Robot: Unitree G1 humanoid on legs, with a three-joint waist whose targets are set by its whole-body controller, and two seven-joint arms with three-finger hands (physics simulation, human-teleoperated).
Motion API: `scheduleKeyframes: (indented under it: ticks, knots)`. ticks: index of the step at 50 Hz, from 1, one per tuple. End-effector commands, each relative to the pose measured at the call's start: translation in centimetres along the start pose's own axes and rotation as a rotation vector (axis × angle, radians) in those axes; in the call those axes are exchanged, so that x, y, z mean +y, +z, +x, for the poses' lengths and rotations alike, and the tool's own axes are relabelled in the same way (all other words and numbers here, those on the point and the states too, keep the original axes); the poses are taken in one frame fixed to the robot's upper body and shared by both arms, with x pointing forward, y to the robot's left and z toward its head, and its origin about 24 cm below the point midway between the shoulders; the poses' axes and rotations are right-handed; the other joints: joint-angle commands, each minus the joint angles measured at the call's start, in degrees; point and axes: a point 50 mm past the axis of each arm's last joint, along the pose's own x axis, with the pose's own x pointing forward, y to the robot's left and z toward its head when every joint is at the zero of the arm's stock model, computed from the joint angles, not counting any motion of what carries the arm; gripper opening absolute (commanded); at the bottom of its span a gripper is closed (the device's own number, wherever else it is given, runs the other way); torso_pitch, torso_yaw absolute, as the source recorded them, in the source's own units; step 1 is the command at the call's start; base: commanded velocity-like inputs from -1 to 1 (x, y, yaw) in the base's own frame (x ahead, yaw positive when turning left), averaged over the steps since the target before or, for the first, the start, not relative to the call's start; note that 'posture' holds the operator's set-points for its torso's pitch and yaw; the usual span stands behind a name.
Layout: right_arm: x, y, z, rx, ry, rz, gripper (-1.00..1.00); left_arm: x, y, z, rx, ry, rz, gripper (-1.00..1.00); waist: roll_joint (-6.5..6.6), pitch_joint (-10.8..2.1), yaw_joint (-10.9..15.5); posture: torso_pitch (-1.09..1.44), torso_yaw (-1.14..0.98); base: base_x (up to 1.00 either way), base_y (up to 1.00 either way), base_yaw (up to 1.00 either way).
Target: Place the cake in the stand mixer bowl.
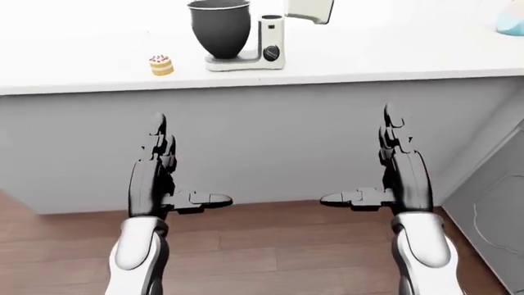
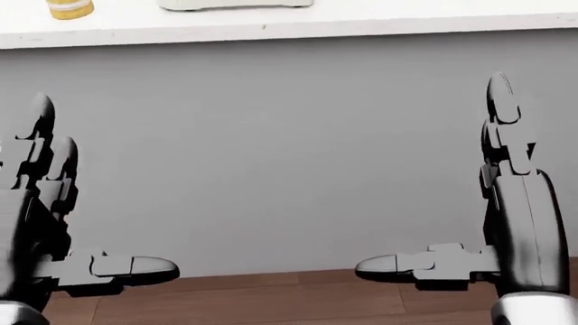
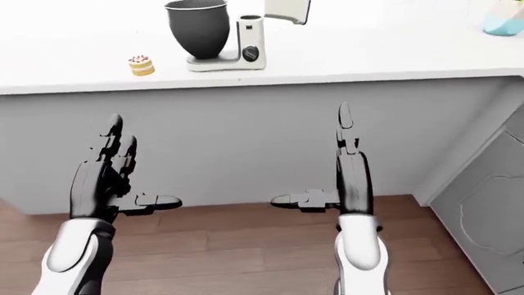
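Observation:
A small yellow cake (image 1: 160, 64) with pink topping sits on the white counter (image 1: 368, 55), to the left of the stand mixer (image 1: 270, 44). The mixer's dark grey bowl (image 1: 218, 27) stands upright on its base, with the mixer head tilted up. Both of my hands hang below the counter edge, against its grey panel. My left hand (image 1: 191, 160) is open and holds nothing, fingers up and thumb pointing right. My right hand (image 1: 360, 157) mirrors it, open and holding nothing. In the head view only the cake's lower edge (image 2: 70, 8) shows at the top left.
A teal object (image 1: 512, 21) stands on the counter at the far right. A grey appliance door (image 1: 491, 209) fills the lower right of the left-eye view. Brown wooden floor (image 1: 270, 246) runs under my hands, and the grey counter front (image 2: 271, 149) fills the head view.

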Motion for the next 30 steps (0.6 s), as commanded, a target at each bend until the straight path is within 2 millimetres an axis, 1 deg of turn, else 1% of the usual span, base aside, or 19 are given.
scheduleKeyframes:
  ticks: [1,2,4,6,7,8,9,10,11,14,17,20,22,23,25,26,27,29,30]
  knots:
    - [0.00,1.78,-0.09,-0.103,-0.002,0.009,1.00,0.42,2.02,-0.07,-0.115,0.024,0.020,1.00,-0.16,-1.00,0.3,0.00,0.00,0.00,0.41,0.00]
    - [0.00,1.78,-0.10,-0.102,-0.001,0.008,1.00,0.44,2.02,-0.06,-0.115,0.024,0.019,1.00,0.27,-0.95,0.4,0.00,0.00,0.00,0.41,0.00]
    - [0.02,1.72,-0.11,-0.100,-0.001,0.007,1.00,0.45,2.03,-0.09,-0.116,0.025,0.020,1.00,1.60,-0.29,0.3,0.00,0.00,0.00,0.42,0.00]
    - [-0.03,1.78,-0.12,-0.101,-0.002,0.005,1.00,0.45,2.00,-0.08,-0.116,0.025,0.020,1.00,3.44,0.07,0.2,0.00,0.00,0.00,0.42,0.00]
    - [-0.03,1.78,-0.14,-0.101,-0.002,0.004,1.00,0.44,2.01,-0.09,-0.116,0.025,0.019,1.00,4.79,-0.09,0.1,0.00,0.00,0.00,0.41,0.00]
    - [-0.03,1.79,-0.14,-0.101,-0.002,0.003,1.00,0.43,2.02,-0.09,-0.115,0.025,0.019,1.00,6.81,-0.65,0.1,0.00,0.00,0.00,0.41,0.00]
    - [-0.02,1.80,-0.14,-0.101,-0.002,0.004,1.00,0.44,2.07,-0.09,-0.116,0.025,0.020,1.00,10.03,-1.58,0.4,0.00,0.00,0.00,0.41,0.00]
    - [-0.01,1.79,-0.14,-0.100,-0.001,0.004,1.00,0.44,2.08,-0.09,-0.116,0.025,0.020,1.00,7.24,-0.76,0.7,0.00,0.00,0.00,0.41,0.00]
    - [-0.01,1.76,-0.14,-0.100,-0.002,0.005,1.00,0.44,2.07,-0.08,-0.116,0.026,0.020,1.00,7.43,-0.35,0.6,0.00,0.00,0.00,0.41,0.00]
    - [0.00,1.77,-0.14,-0.099,0.000,0.004,1.00,0.45,2.07,-0.09,-0.116,0.026,0.021,1.00,5.49,-0.68,0.9,0.00,0.00,0.00,0.42,0.00]
    - [-0.03,1.74,-0.14,-0.098,-0.001,0.003,1.00,0.44,2.16,-0.10,-0.116,0.026,0.021,1.00,3.84,-0.13,0.8,0.00,0.00,0.00,0.42,0.00]
    - [0.01,1.72,-0.12,-0.098,0.001,0.002,1.00,0.45,2.14,-0.07,-0.116,0.027,0.021,1.00,2.35,0.07,0.7,0.00,0.00,0.00,0.41,0.00]
    - [0.05,1.71,-0.09,-0.099,0.003,0.001,1.00,0.47,2.14,-0.08,-0.117,0.027,0.021,1.00,0.90,0.05,0.6,0.00,0.00,0.00,0.42,0.00]
    - [0.05,1.73,-0.11,-0.100,0.003,0.000,1.00,0.44,2.22,-0.14,-0.118,0.026,0.024,1.00,-0.37,-0.33,0.6,0.00,0.00,0.00,0.41,0.00]
    - [0.05,1.71,-0.12,-0.100,0.004,-0.001,1.00,0.44,2.40,-0.16,-0.121,0.025,0.022,1.00,0.96,-0.39,-0.1,0.00,0.00,0.00,0.41,0.00]
    - [0.06,1.70,-0.11,-0.100,0.004,-0.001,1.00,0.45,2.36,-0.16,-0.121,0.025,0.023,1.00,0.18,-0.40,0.4,0.00,0.00,0.00,0.41,0.00]
    - [0.06,1.72,-0.12,-0.101,0.005,-0.001,1.00,0.43,2.42,-0.19,-0.122,0.024,0.024,1.00,0.02,-0.73,0.3,0.00,0.00,0.00,0.41,0.00]
    - [0.05,1.76,-0.13,-0.102,0.005,-0.001,1.00,0.44,2.58,-0.25,-0.125,0.023,0.024,1.00,0.38,-1.21,0.5,0.00,0.00,0.00,0.42,0.00]
    - [0.04,1.77,-0.13,-0.102,0.004,-0.002,1.00,0.46,2.55,-0.23,-0.125,0.024,0.024,1.00,0.99,-0.95,0.5,0.00,0.00,0.00,0.41,0.00]
